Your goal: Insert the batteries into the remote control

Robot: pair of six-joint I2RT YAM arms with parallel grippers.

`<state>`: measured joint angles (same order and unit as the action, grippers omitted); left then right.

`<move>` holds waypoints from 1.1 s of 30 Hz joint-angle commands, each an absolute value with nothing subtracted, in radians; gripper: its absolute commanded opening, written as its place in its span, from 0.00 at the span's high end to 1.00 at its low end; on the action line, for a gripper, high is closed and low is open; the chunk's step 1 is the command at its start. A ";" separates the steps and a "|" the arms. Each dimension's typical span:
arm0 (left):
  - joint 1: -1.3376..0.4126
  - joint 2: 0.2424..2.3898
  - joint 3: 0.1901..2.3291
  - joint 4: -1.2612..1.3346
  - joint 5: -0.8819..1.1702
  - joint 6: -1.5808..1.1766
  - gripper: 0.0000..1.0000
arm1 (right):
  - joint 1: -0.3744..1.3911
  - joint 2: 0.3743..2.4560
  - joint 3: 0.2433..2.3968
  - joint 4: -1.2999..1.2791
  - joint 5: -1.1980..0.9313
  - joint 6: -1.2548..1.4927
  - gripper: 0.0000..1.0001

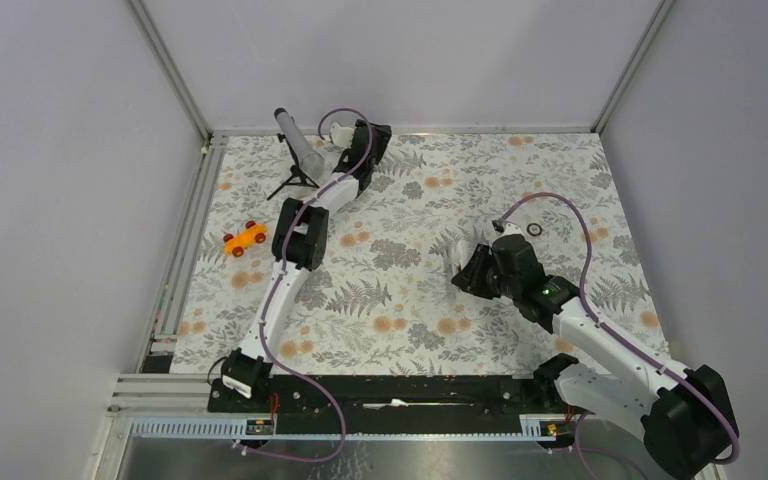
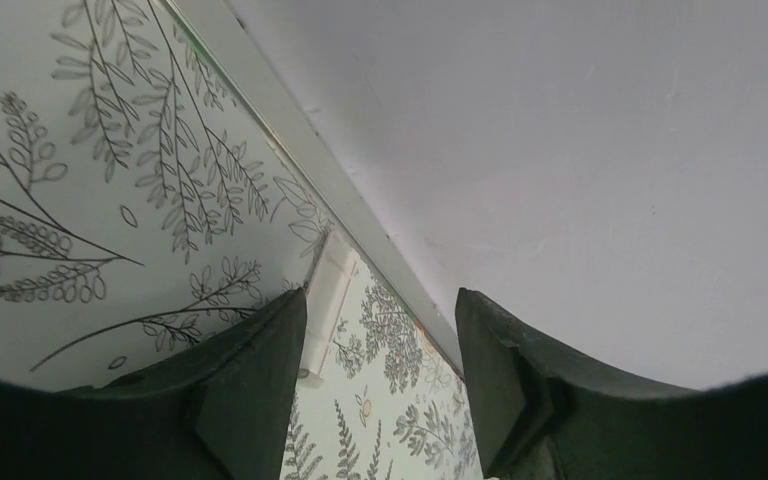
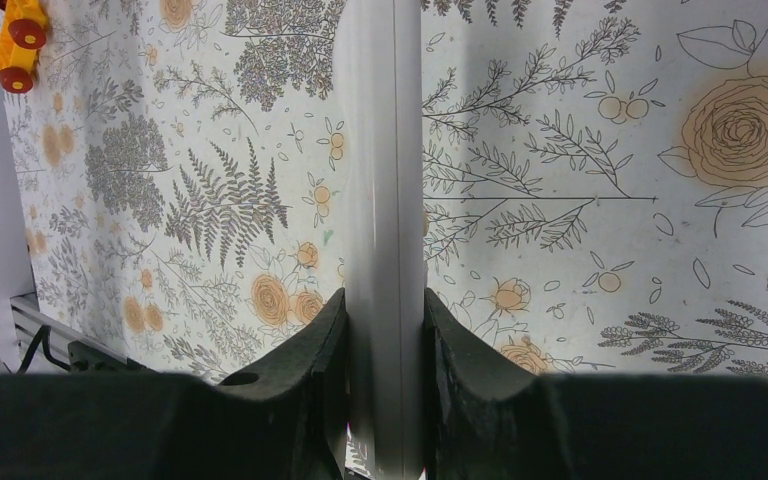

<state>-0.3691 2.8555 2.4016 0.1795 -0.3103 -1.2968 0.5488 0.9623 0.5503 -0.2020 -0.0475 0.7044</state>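
Observation:
My right gripper (image 3: 384, 295) is shut on the remote control (image 3: 385, 180), a long white-grey bar that runs straight up between its fingers above the mat. From above, that gripper (image 1: 465, 264) hangs over the middle right of the mat with the white remote control (image 1: 457, 256) at its tip. My left gripper (image 2: 380, 300) is open at the back edge, by the wall. A small flat white piece (image 2: 328, 295) lies on the mat just past its left fingertip (image 2: 275, 340). From above, the left gripper (image 1: 345, 135) sits at the far back rail. The batteries are out of view.
A grey tube on a black tripod (image 1: 300, 155) stands just left of the left gripper. An orange toy car (image 1: 245, 238) sits at the mat's left side, and a thin black ring (image 1: 534, 229) lies beyond the right gripper. The back wall's rail (image 2: 290, 110) is close by.

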 commanded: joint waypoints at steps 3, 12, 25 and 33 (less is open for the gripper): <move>-0.364 2.858 2.424 0.185 -0.175 -1.322 0.44 | 0.543 0.953 0.568 -0.194 -0.058 0.699 0.95; -0.403 2.793 2.318 0.189 -0.188 -1.310 0.51 | 0.543 0.934 0.557 -0.195 -0.055 0.701 0.95; -0.417 2.751 2.266 0.159 -0.307 -1.347 0.80 | 0.543 0.897 0.550 -0.196 -0.046 0.695 0.95; -0.412 2.647 2.067 0.480 -0.260 -1.281 1.00 | 0.543 0.904 0.549 -0.195 -0.039 0.688 0.94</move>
<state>-0.4171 2.7354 2.1239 0.2691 -0.2661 -1.3369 0.5488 0.9150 0.5499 -0.2020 -0.0460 0.7040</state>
